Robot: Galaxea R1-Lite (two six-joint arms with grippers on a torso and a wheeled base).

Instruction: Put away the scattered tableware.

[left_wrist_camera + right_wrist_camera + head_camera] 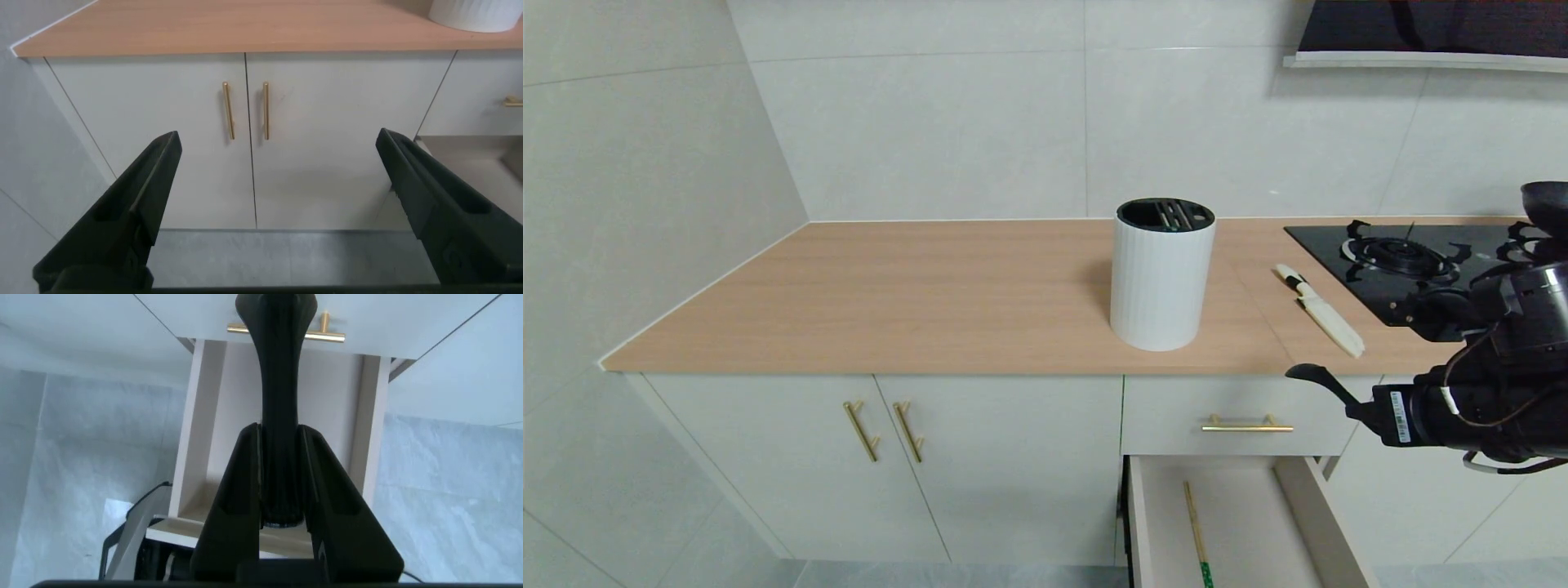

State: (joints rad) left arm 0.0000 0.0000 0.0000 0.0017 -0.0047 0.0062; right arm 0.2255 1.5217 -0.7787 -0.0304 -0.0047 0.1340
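Note:
My right gripper [1368,406] is at the right, in front of the counter's edge, shut on a long black utensil [1319,380] whose curved end points left. In the right wrist view the black utensil [278,367] runs out from the right gripper [280,437] above the open drawer [198,433]. That open drawer [1305,496] is pulled out below the counter, with a chopstick [1194,523] lying inside. A white knife [1319,310] lies on the wooden counter beside the stove. My left gripper [278,140] is open and holds nothing, low in front of the cabinet doors.
A white ribbed utensil holder [1160,278] with a black slotted top stands mid-counter. A black gas stove [1405,257] is at the right. A shut drawer with a gold handle [1246,425] sits above the open one. Two cabinet doors with gold handles [245,110] are left.

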